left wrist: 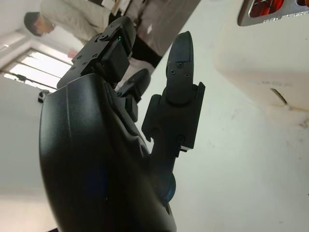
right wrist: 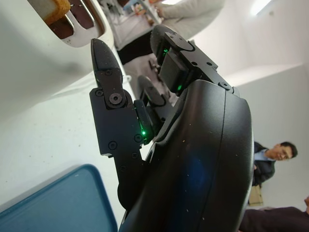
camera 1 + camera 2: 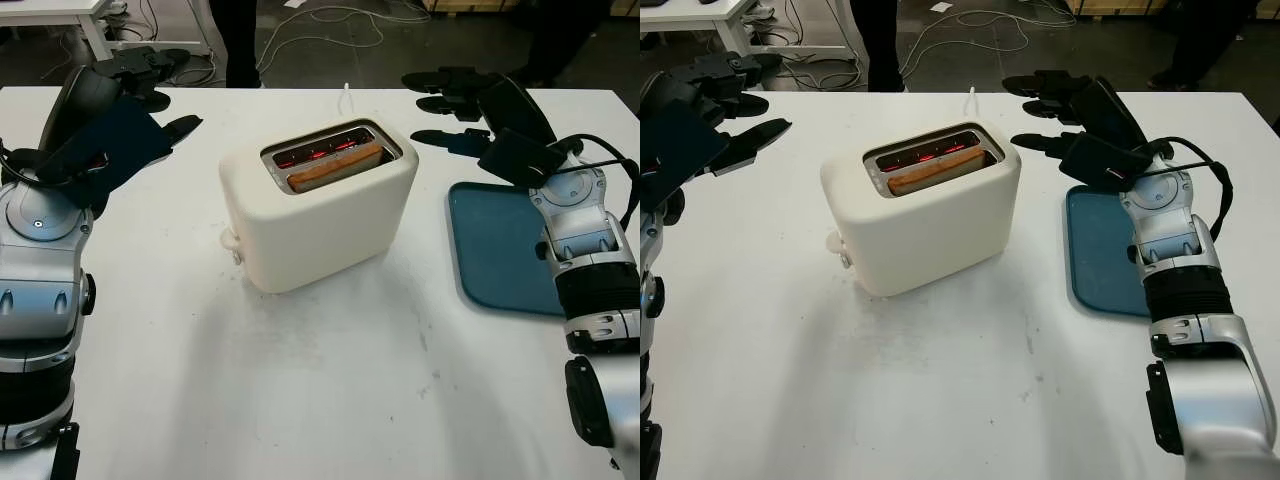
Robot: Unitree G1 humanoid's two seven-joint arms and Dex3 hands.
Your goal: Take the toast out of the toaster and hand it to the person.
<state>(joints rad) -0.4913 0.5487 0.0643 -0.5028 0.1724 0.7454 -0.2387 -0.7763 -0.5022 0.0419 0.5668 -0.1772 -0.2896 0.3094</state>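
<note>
A cream two-slot toaster (image 3: 318, 205) stands in the middle of the white table (image 3: 300, 400). One slice of toast (image 3: 335, 166) pokes out of its nearer slot, and the far slot glows red inside. My left hand (image 3: 150, 95) is raised at the table's far left, well away from the toaster, open and holding nothing. My right hand (image 3: 455, 105) hovers to the right of the toaster above the far end of a tray, open and holding nothing. A corner of the toast (image 2: 48, 8) shows in the right wrist view.
A blue tray (image 3: 505, 245) lies flat at the right of the table, under my right forearm. The toaster's white cord (image 3: 345, 98) runs off the far edge. A person (image 3: 238, 40) stands beyond the far edge, and cables lie on the floor there.
</note>
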